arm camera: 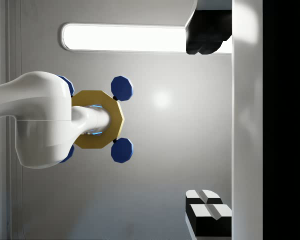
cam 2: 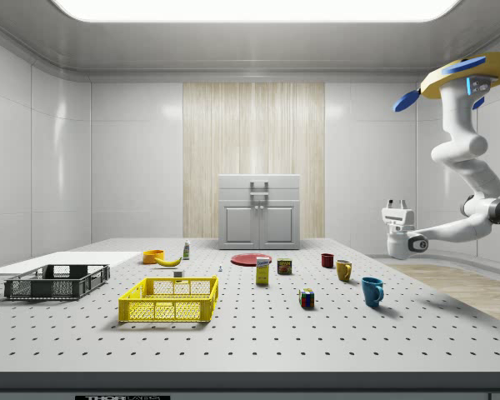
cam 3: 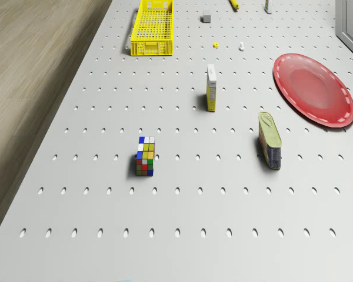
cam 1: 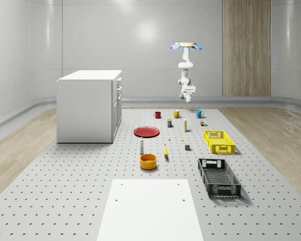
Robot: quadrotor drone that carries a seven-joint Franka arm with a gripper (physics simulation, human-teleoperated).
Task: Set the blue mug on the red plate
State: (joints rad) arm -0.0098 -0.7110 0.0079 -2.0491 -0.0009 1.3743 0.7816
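The drone hovers high above the far edge of the tabletop, behind the row of three mugs. Its arm hangs down and bends back, so the jaws point upward, well above the tabletop and apart from everything on it. In the wrist view the two fingertips sit far apart at opposite edges of the frame with the ceiling between them: the jaws are spread and hold nothing.

The blue mug stands upright near the far edge, at the whole-scene view's right end of the mug row, with the yellow mug beside it and the red mug beyond. In the side view the blue mug sits nearest the camera, handle toward the side view's right. The red plate lies flat, well apart from the blue mug, near the cabinet. In the drone view the whole plate is inside the frame.

Between mugs and plate stand a tin, a small box and a puzzle cube. The yellow crate and black crate lie along the whole-scene view's right. Several tiny items near the crates are too small to identify.
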